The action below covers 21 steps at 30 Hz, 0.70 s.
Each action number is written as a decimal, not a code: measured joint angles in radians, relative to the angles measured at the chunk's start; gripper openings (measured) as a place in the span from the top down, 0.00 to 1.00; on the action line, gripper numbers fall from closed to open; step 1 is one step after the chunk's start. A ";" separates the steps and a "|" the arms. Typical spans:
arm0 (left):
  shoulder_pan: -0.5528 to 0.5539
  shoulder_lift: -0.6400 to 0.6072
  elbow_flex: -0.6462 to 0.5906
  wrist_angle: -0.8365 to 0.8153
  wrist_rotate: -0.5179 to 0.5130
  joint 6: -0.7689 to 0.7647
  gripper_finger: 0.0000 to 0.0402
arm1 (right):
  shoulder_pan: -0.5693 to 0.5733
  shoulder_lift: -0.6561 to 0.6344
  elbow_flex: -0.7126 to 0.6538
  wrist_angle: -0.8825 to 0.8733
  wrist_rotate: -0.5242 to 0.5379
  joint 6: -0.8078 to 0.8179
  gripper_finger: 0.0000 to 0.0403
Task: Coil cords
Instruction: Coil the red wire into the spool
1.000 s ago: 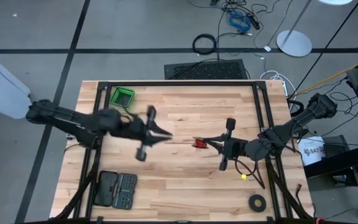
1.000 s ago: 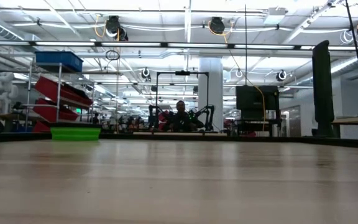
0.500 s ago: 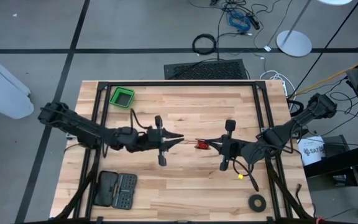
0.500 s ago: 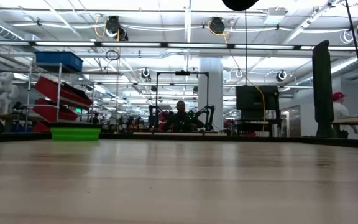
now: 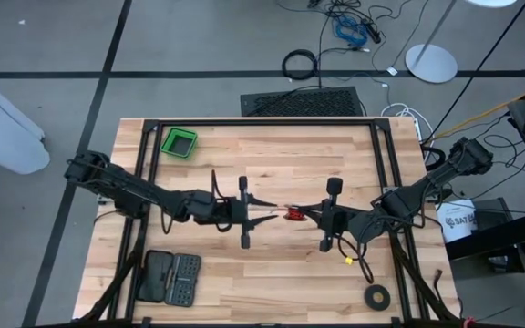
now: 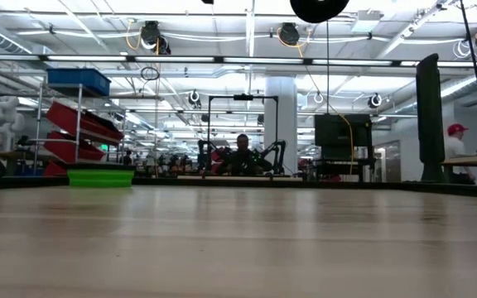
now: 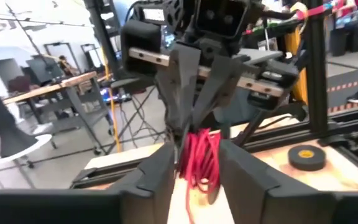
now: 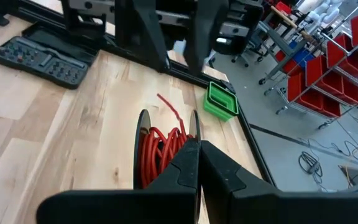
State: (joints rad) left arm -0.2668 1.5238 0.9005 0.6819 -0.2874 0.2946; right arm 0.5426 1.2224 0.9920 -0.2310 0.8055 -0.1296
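Cord [image 5: 293, 214] already wound into small red-black bundle, held above table centre. Right gripper [image 5: 306, 213] clenched on it. Left gripper [image 5: 272, 215] closing in, fingers [image 7: 244, 180] parted either side, not gripping. You appear late-stage: handover or placement remains.

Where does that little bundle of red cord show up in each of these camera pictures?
High view: the cord bundle sits mid-table, between the two grippers' tips.
Low view: its round black side shows at the top edge, right of centre.
Left wrist view: at centre, between the near dark fingers, pinched by the right gripper facing the camera.
Right wrist view: low centre, just past the closed fingertips.
Shared landmark: the green bin, absent only from the left wrist view.
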 joint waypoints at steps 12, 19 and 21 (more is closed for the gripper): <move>0.025 0.002 0.000 -0.003 -0.058 -0.001 0.59 | -0.002 0.000 0.000 0.014 0.000 -0.013 1.00; 0.021 0.002 0.116 -0.210 -0.072 -0.084 0.59 | -0.002 0.000 0.000 0.009 0.000 -0.013 1.00; 0.020 0.002 0.168 -0.338 -0.100 -0.105 0.59 | -0.002 0.000 0.000 0.010 0.000 -0.013 1.00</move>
State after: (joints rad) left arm -0.2467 1.5257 1.0690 0.3441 -0.3876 0.1891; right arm 0.5404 1.2228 0.9920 -0.2214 0.8056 -0.1425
